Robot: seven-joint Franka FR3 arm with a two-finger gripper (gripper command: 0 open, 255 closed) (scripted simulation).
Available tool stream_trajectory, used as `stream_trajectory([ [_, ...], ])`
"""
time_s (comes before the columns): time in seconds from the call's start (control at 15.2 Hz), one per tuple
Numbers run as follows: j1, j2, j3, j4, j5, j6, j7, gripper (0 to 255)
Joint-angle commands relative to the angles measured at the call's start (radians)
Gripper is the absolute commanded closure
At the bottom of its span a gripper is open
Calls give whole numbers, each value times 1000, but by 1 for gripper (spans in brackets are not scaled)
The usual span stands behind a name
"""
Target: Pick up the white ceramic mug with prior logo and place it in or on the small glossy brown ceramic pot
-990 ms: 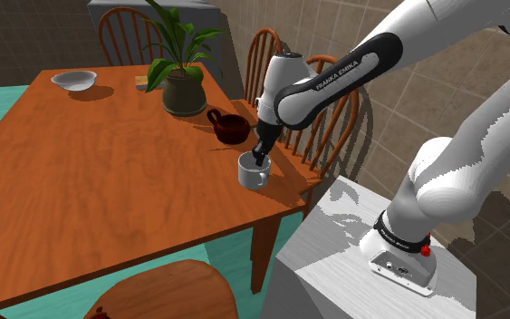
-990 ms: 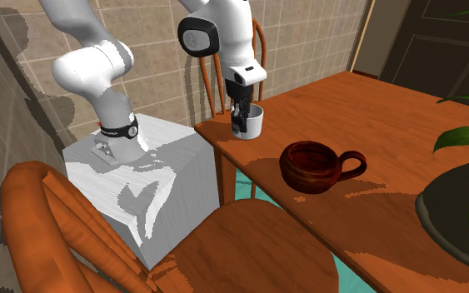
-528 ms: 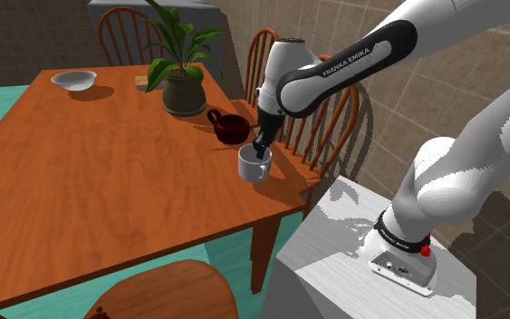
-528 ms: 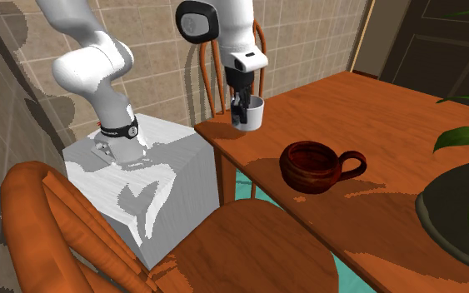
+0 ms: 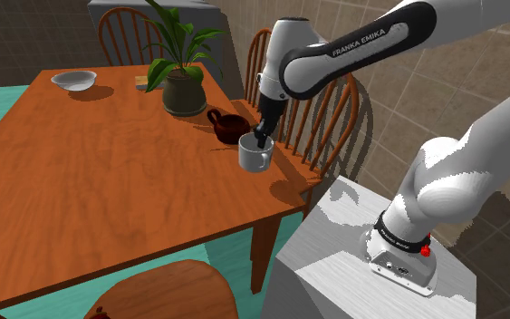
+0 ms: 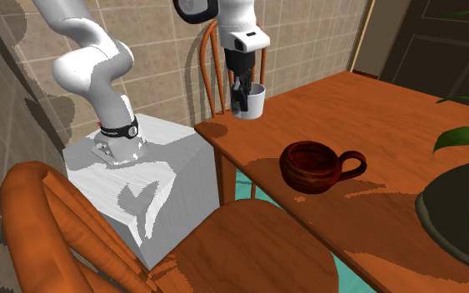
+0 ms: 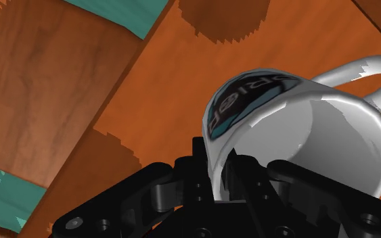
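Lifted higher than a second ago, the white logo-printed mug (image 5: 255,156) (image 6: 254,101) (image 7: 304,128) hangs clear of the orange wooden table (image 5: 108,181), its wall clamped in the black two-finger gripper (image 5: 261,140) (image 6: 239,98) (image 7: 212,179); pick done, the carry to the glossy brown handled pot (image 5: 231,128) (image 6: 311,165), at its ten o'clock in the shoulder view, remains.

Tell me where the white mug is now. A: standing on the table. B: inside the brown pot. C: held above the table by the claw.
C: the claw clasps the rim of the white mug, which hangs clear of the table, apart from the brown pot.
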Motion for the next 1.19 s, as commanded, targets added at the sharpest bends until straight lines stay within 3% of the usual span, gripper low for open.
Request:
stream_trajectory([
  [0.0, 0, -14, 0, 15, -1, -30, 2, 255],
  [1.12, -4, -84, -5, 180, -12, -264, 16, 255],
])
